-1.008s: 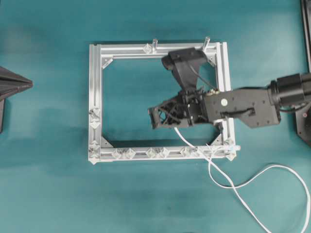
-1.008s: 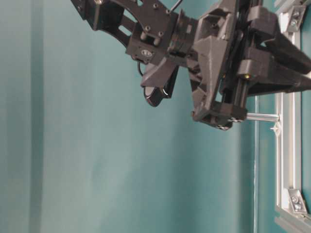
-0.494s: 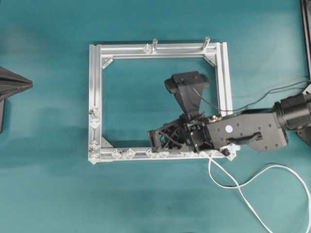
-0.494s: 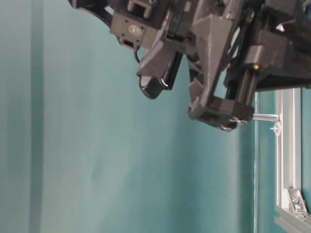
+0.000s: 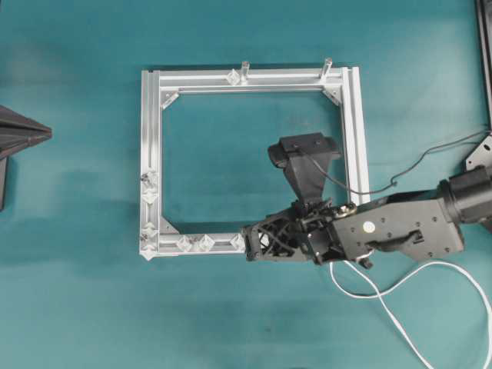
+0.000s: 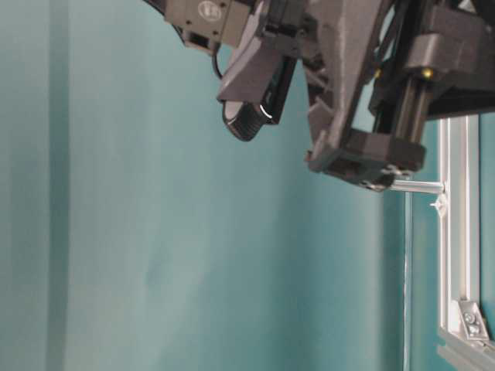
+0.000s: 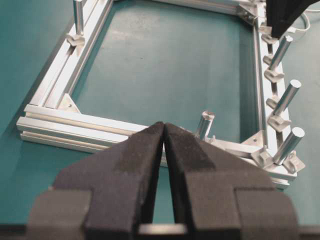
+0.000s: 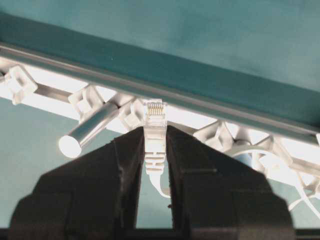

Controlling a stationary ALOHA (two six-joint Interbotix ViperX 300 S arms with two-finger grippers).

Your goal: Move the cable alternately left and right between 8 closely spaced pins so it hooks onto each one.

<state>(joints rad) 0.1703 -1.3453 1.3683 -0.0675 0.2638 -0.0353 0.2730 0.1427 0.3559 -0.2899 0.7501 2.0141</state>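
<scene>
In the right wrist view my right gripper (image 8: 155,131) is shut on the small white plug (image 8: 155,116) of the cable, whose tip pokes out past the fingertips. It is just in front of the silver rail and its whitish pins (image 8: 87,101). From overhead, the right gripper (image 5: 248,244) lies over the right half of the near rail. Three pins (image 5: 205,243) show to its left. The cable (image 5: 384,292) trails from under the arm to the lower right. My left gripper (image 7: 164,126) is shut on nothing, outside the frame's left side.
The square aluminium frame (image 5: 151,138) lies flat on the teal table. Upright metal posts (image 7: 286,96) stand along its rails, one (image 8: 85,131) close to the left of the plug. The right wrist camera housing (image 5: 305,154) hangs over the frame's inside.
My right gripper has moved with the plug from inside the frame to over the near rail. The cable stretch that crossed that rail is now hidden under the arm. The left arm has not moved.
</scene>
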